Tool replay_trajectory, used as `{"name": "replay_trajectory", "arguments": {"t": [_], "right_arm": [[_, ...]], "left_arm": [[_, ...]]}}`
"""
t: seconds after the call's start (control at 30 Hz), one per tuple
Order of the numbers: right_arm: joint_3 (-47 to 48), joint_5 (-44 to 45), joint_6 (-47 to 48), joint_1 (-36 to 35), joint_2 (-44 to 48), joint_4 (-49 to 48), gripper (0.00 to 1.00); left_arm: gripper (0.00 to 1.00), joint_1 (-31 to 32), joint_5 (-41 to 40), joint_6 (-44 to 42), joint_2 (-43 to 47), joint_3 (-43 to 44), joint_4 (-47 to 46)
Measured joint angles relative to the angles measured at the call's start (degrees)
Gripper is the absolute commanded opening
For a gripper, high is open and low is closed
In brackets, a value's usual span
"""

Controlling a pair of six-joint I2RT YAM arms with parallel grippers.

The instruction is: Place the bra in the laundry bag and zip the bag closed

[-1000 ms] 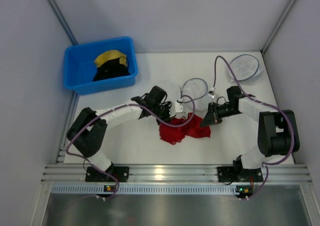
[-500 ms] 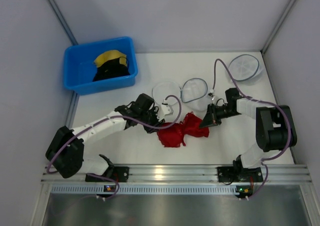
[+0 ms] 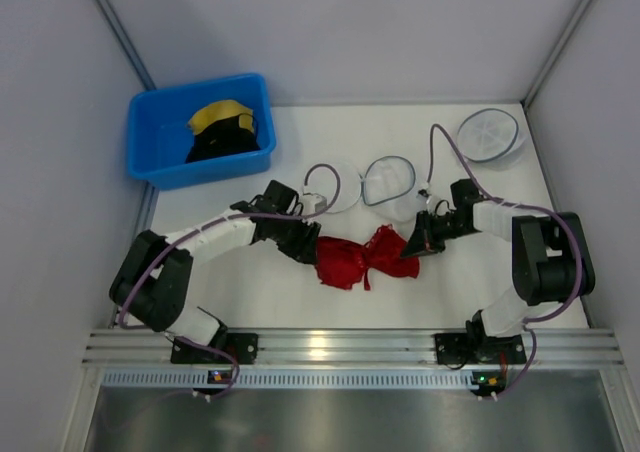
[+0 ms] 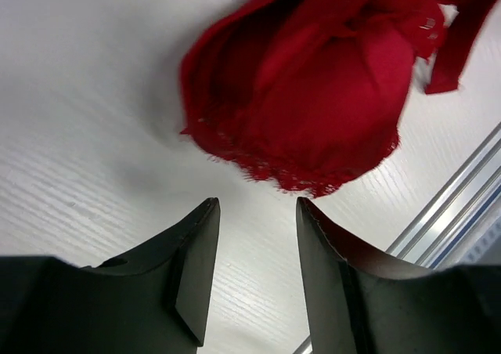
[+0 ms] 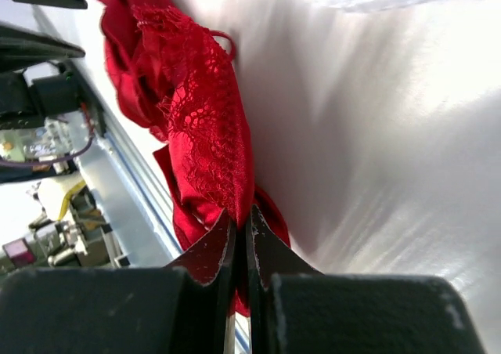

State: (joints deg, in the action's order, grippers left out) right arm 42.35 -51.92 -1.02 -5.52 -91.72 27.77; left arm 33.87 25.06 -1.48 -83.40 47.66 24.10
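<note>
Operator: Where is the bra [image 3: 345,262]?

Observer: Down on the white surface [image 3: 250,297], about midway between its left and right edges and closer to the near edge than the far one. It lies spread sideways, one cup to each side, narrow in the middle.

Operator: Right hand?

Observer: The right hand [image 3: 416,240] sits at the bra's right end. In the right wrist view its tips are pressed together with red lace caught between them, so it is clamped on the bra.

Operator: And the left hand?

Observer: The left hand [image 3: 303,249] is at the bra's left end, low over the surface. In the left wrist view its fingers [image 4: 196,252] stand apart with only bare surface showing in the gap. The lacy edge of the left cup lies just beyond the tips, not touching them.

Operator: Laundry bag?

Observer: The laundry bag [image 3: 388,180] lies open, its two round mesh halves side by side. It is just past the bra toward the far edge and does not touch it.

Operator: Anything else there?

Observer: A blue bin [image 3: 150,157] at the far left corner holds a yellow garment [image 3: 218,115] on top of a black garment [image 3: 228,142]. A round white mesh bag [image 3: 488,134] with a spoke pattern lies in the far right corner.
</note>
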Motion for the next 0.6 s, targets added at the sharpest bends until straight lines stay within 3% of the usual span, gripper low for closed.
{"name": "replay_trajectory", "arguments": {"t": [0.2,0.53,0.6], "right_arm": [[-0.35,3.87,-2.34,0.00,-0.83,-1.46,0.00],[-0.28,8.35,-4.98,0.00,-3.61,-1.62,0.00],[-0.24,8.59,-5.55,0.00,-3.61,-1.57,0.00]], "left_arm": [[0.45,-9.70,5.77,11.56,-7.06,-2.19,-4.37],[0.46,-10.75,14.78,26.10,-13.94,-2.89,-18.21],[0.31,-10.78,16.20,28.04,-15.19,-2.89,-19.93]]}}
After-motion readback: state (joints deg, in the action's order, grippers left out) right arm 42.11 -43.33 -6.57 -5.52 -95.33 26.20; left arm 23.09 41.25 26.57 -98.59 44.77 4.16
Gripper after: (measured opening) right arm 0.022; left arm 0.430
